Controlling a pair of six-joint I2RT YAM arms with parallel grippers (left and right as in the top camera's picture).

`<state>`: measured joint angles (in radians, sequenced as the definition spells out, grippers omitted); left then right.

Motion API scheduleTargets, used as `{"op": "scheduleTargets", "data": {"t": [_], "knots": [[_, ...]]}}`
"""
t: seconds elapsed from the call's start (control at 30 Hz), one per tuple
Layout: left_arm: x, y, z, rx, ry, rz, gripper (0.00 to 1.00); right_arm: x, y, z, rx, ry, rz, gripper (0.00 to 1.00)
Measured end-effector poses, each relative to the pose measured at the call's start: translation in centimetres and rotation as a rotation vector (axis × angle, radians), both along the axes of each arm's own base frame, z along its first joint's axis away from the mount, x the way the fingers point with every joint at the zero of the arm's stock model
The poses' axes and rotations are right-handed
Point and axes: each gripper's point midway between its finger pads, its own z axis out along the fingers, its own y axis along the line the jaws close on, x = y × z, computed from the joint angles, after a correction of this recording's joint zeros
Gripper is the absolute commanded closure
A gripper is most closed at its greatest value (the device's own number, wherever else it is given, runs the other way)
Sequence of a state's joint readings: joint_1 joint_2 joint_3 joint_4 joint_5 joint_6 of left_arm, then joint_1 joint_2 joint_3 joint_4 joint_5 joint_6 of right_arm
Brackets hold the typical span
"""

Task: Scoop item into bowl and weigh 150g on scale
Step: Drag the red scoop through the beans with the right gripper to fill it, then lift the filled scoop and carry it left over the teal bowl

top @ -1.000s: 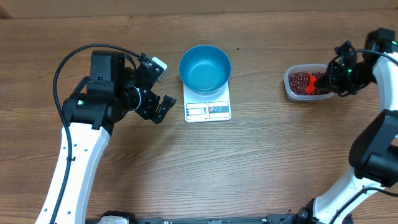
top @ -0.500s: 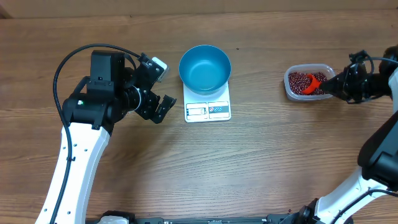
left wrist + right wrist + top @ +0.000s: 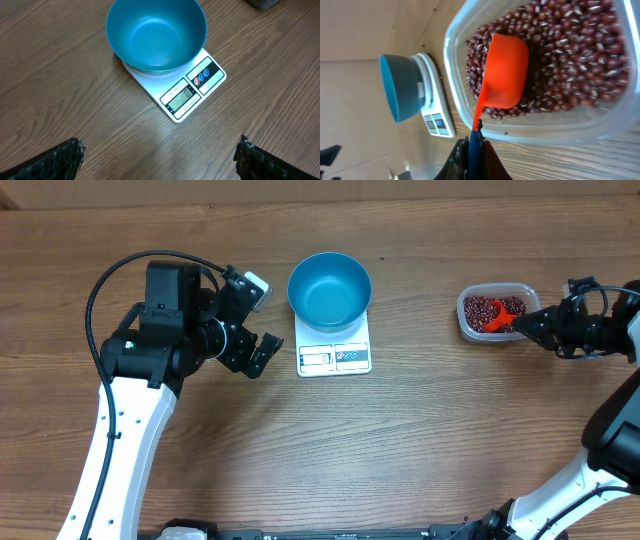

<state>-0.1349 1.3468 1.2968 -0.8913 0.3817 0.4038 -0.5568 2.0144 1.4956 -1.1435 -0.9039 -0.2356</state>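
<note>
As my right gripper point(image 3: 474, 137), clamped on the orange scoop point(image 3: 506, 70), turns, I see the scoop twist in the beans point(image 3: 570, 60) in the tub point(image 3: 454, 47); bowl point(image 3: 329, 290) sits empty on the scale point(image 3: 335, 358); left gripper point(image 3: 262, 320) gapes idle.

1. The worktop point(image 3: 400, 450) is a brown wood-grain surface, and its grain runs from 9 o'clock to 3 o'clock across the overhead view.
2. The flat white scale point(image 3: 334, 356) lies directly on it, just toward 12 o'clock from the middle, with its display edge facing 6 o'clock.
3. A clear rounded-rectangle tub point(image 3: 466, 328) stands on it at about 2 o'clock, well apart from the scale.
</note>
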Motion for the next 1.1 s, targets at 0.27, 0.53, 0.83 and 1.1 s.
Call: {"op": "scheduleTargets", "data": {"t": [0.27,0.53,0.83,1.1], "knots": [[0.0,0.0,0.0,0.000,0.000,0.000,0.00,0.0,-1.6,1.2,0.088,-0.046,-0.066,0.96],[0.0,0.0,0.0,0.000,0.000,0.000,0.00,-1.2,-4.4,1.5,0.121,-0.039,-0.154,0.96],[0.0,0.0,0.0,0.000,0.000,0.000,0.00,-1.6,-3.7,2.7,0.199,-0.055,-0.154,0.96],[0.0,0.0,0.0,0.000,0.000,0.000,0.01,-2.1,-2.4,4.3,0.276,-0.105,-0.120,0.96]]}}
